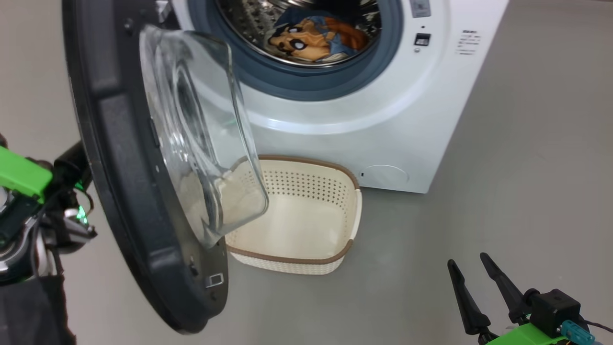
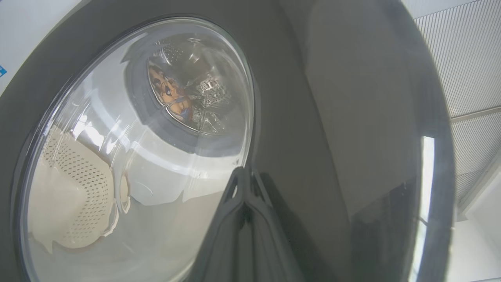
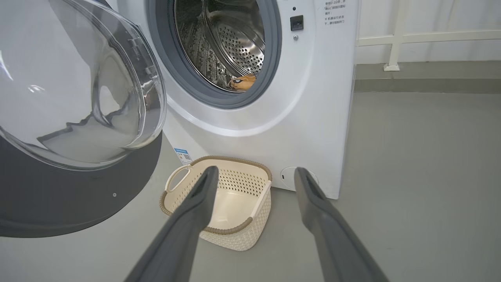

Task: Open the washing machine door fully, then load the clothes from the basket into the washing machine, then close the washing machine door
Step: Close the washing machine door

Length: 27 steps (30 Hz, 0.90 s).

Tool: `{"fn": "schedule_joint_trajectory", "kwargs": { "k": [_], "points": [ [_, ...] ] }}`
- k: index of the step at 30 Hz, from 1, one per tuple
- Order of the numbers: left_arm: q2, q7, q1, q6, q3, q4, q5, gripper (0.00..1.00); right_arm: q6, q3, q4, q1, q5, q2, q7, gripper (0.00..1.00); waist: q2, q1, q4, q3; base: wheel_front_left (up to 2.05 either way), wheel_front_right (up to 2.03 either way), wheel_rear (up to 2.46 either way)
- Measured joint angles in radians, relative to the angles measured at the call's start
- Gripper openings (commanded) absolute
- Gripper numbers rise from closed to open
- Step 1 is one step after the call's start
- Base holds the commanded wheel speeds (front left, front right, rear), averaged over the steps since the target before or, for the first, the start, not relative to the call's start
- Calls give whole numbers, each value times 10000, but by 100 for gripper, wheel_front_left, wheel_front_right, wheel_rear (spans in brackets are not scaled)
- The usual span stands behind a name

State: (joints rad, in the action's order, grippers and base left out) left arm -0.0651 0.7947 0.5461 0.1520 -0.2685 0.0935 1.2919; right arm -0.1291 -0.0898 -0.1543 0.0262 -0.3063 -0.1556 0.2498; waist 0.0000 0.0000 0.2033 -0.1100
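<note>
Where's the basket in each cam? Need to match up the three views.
Head view: basket lower centre, on the floor, its left end behind the glass of the washing machine door.
Left wrist view: basket lower left, seen warped through the door glass.
Right wrist view: basket lower centre, on the floor before the washing machine.
Shared landmark: clothes inside the washing machine.

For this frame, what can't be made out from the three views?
- Whether the left gripper touches the washing machine door: left wrist view, dark fingers blend into its glossy black face.
- How much of the clothes lies inside: head view, top edge crops the drum.
- Printed text on the washing machine: too small, both views.
</note>
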Motion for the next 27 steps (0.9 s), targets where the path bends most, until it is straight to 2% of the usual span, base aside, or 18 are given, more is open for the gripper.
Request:
{"fn": "schedule_joint_trajectory", "kwargs": {
  "k": [7, 10, 21, 22, 27],
  "points": [
    [180, -1034, 282, -669, 568, 844, -44, 0, 0, 4, -25, -1, 2, 71, 0, 100, 0, 0, -600, 83, 0, 0, 0],
    [203, -1197, 368, -750, 784, 1047, 27, 0, 0, 15, -27, 0, 2, 67, 0, 100, 0, -1, -733, 95, 0, 0, 0],
    [276, -2731, 1012, -1463, 2228, 2397, 1204, 0, 0, 25, -27, -4, 42, 54, 0, 100, 0, 0, -1100, 14, 0, 0, 0],
    [276, -3009, 1179, -1645, 2523, 2698, 1329, 0, 0, 21, -27, -5, 42, 50, 0, 100, 0, 0, -1116, -6, 0, 0, 0],
    [318, -3588, 1613, -2025, 3062, 3459, 1873, 0, 0, -19, -33, -9, 42, 2, 0, 100, 0, 0, -1120, -34, 0, 0, 0]
  ]
}}
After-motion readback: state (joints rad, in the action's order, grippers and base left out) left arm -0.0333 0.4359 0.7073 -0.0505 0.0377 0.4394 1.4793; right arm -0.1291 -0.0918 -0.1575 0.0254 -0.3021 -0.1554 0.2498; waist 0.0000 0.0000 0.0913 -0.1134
